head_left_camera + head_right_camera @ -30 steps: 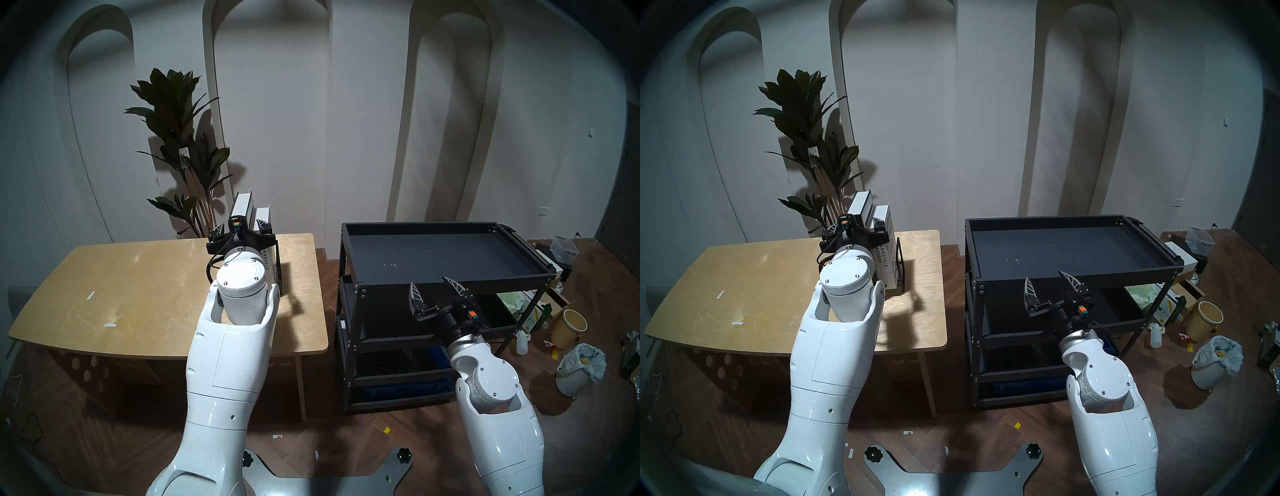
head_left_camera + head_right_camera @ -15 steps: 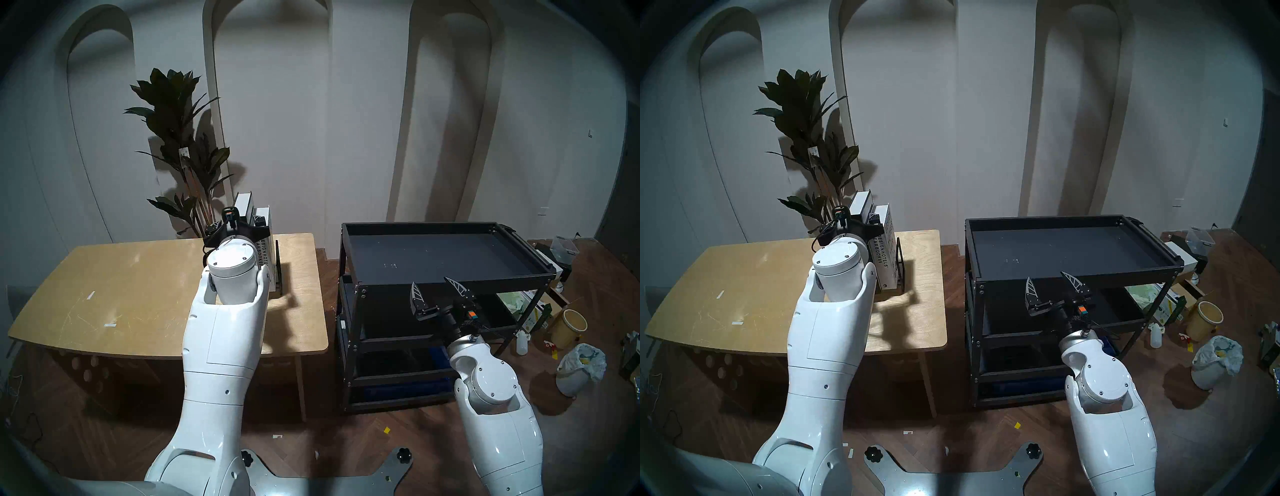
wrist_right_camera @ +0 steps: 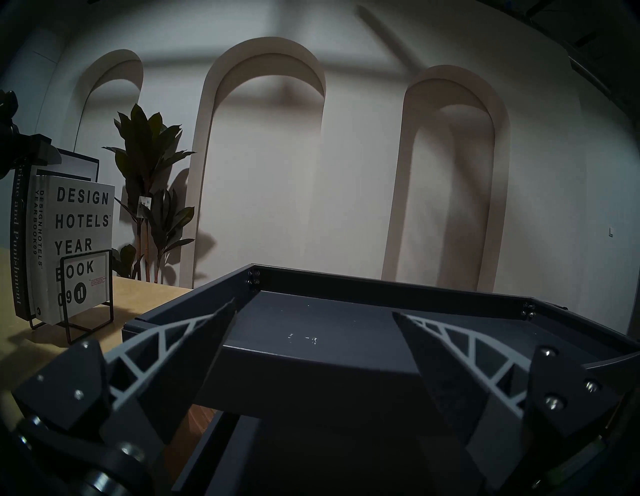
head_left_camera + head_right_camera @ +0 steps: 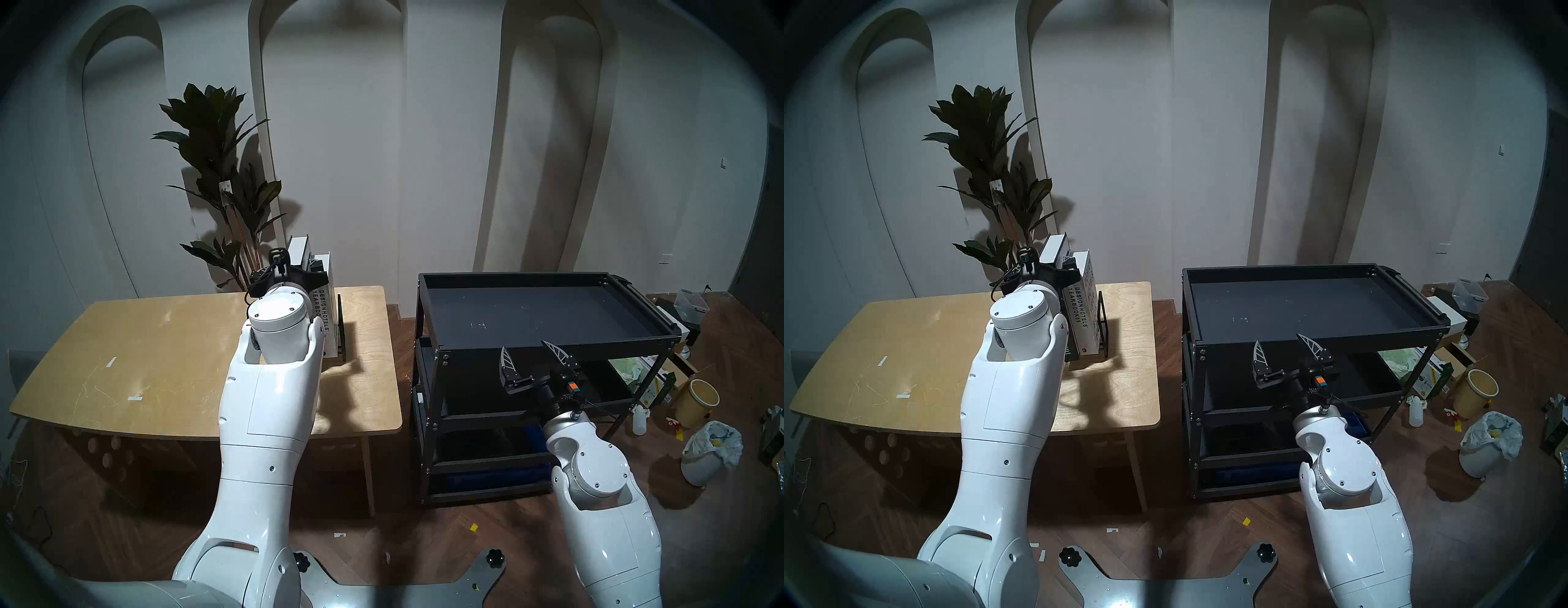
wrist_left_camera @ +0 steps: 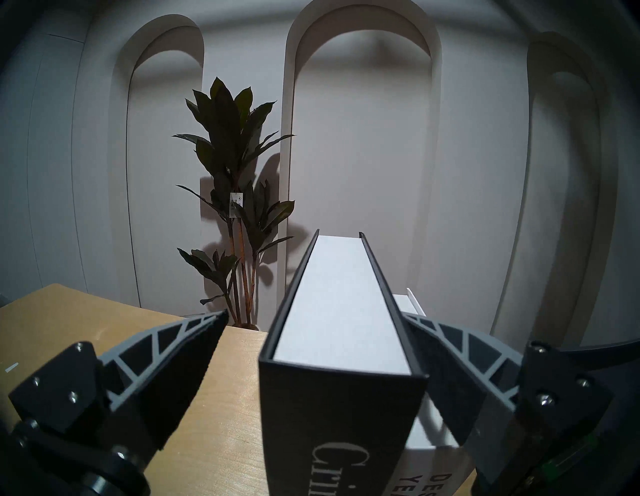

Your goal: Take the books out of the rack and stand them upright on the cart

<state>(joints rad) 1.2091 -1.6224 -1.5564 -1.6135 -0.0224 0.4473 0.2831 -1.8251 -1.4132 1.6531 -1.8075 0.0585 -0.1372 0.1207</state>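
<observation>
Claw on the left [image 5: 315,313] spread wide and level, straddling the top end of the dark book [image 5: 332,415], nothing clamped yet. Clear gap on its left side; right side tucked down between the two covers, touching or just off, can't tell. Looks like the pre-grasp for book one.

Best bet: centre up first for flat contact on both covers, push in a bit deeper past the spine, then squeeze firm. Thick hardback, probably heavy. Lift straight up out of the rack [image 3: 86,253] before swinging over, to avoid dragging that thin wire frame along or tipping the neighbour. Also worth keeping the right side from snagging the white book [image 3: 81,242].

Looks-wise: tall, black covers, white page block, white "Crime and Punishment" lettering down the spine. Shorter white DESIGNHOTELS YEARBOOK09 pressed right beside it, on the cart side. Both upright in the rack near the far right corner of the desk [image 4: 169,361].

Right claw [image 4: 524,344] also wide open, holding nothing, parked at the near edge of the cart [image 4: 628,341].
</observation>
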